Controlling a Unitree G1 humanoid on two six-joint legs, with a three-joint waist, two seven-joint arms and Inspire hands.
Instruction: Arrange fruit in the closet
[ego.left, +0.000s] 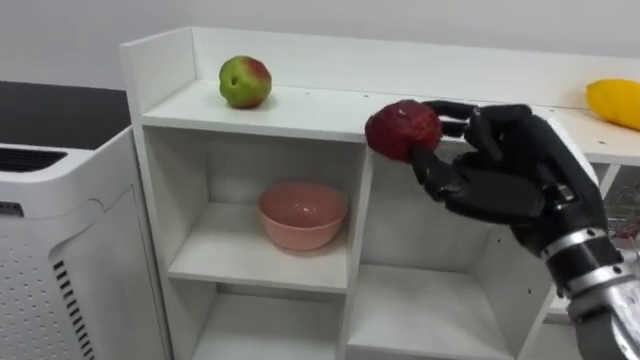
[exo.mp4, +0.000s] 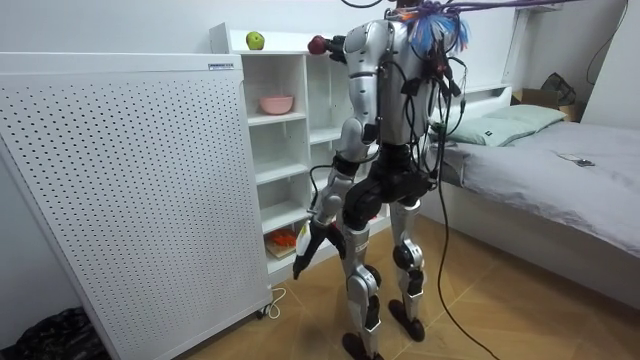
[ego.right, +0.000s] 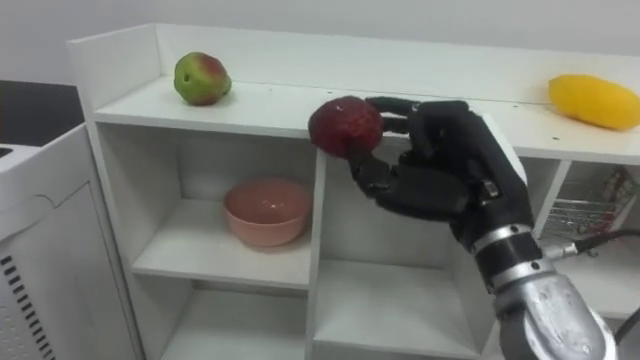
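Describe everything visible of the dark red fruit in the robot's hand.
The red fruit is roundish and dark red, with dull, slightly mottled skin. It looks whole, and no stem shows. The right hand grips it from its right side, with fingers curled over the top and underneath. It is held at the front edge of the closet's white top shelf, above the upright divider. Whether it touches that edge cannot be told.

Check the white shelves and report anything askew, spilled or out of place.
Nothing stands out. The apple and yellow fruit sit on the top shelf, the pink bowl stands upright below, and the right hand holds a red fruit.
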